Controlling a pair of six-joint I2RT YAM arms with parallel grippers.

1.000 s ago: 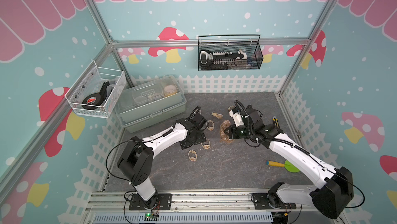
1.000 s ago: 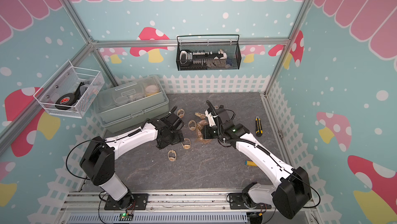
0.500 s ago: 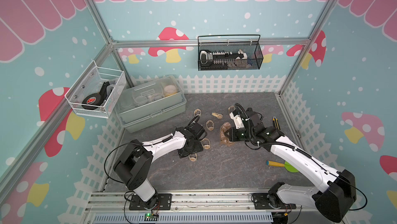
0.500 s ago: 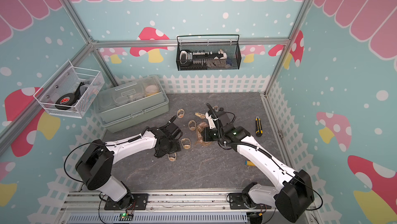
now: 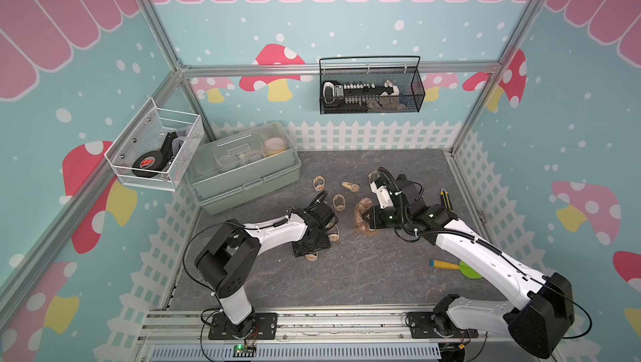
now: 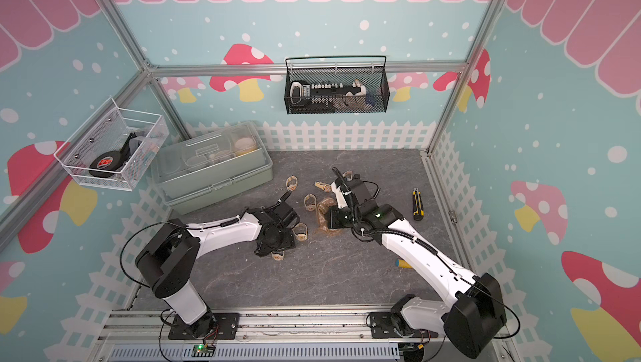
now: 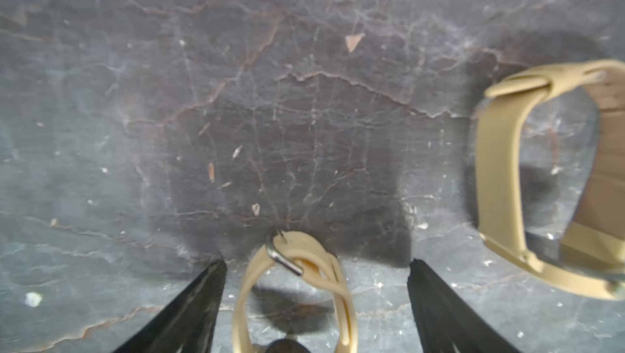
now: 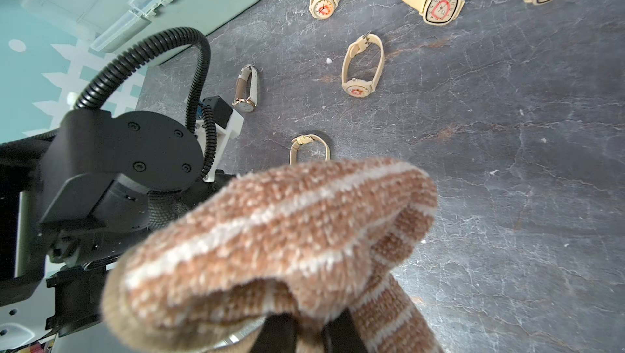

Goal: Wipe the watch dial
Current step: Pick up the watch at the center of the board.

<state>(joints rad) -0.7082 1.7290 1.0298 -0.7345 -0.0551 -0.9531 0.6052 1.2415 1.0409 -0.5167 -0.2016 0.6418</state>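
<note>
Dark stone-look tabletop [image 5: 347,284], open across the lower middle in both top views. A green lidded box [image 5: 242,183] fills its upper-left corner. At centre, the right gripper [image 5: 368,219] is clenched on a brown striped cloth [image 5: 360,211]. In the left wrist view, the left gripper [image 7: 315,262] is spread, with its fingers clear on either side of a beige watch [image 7: 245,287] at bottom centre. Another watch [image 7: 497,172] lies by the right edge.
</note>
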